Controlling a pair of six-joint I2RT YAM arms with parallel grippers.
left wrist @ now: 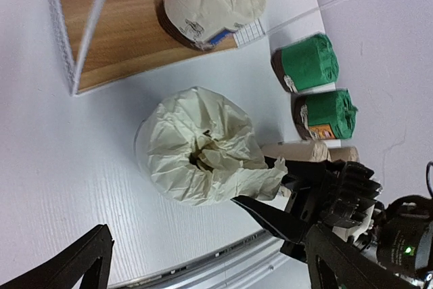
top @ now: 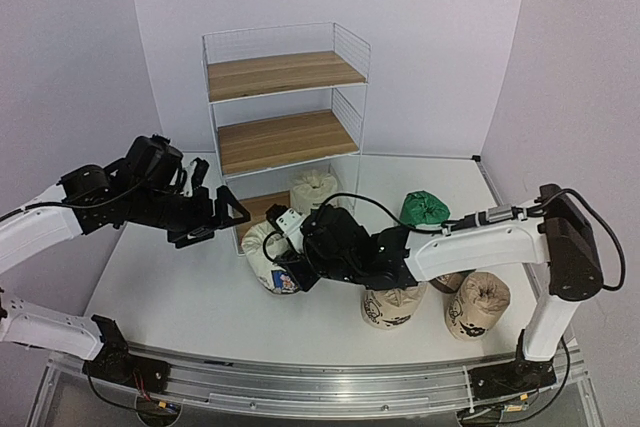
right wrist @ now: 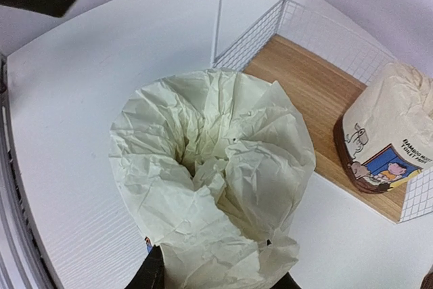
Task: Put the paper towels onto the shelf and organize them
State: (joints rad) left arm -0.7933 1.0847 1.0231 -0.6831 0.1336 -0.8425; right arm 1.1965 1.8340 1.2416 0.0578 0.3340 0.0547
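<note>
Presently rolls (left wrist: 308, 62): two white, two green, two beige. Left hand (top: 222, 219) open; right hand (right wrist: 216, 279) grips white roll (right wrist: 210, 167).

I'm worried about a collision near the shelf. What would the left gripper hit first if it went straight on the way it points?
Most likely the white roll pinched by the right gripper; it sits straight ahead of the open left gripper. The shelf stands just beyond, depth unclear.

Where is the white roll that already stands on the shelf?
In the top view, that roll stands at the right end of the shelf's bottom board, behind the second white roll, which the right tool grips in front of the shelf.
</note>
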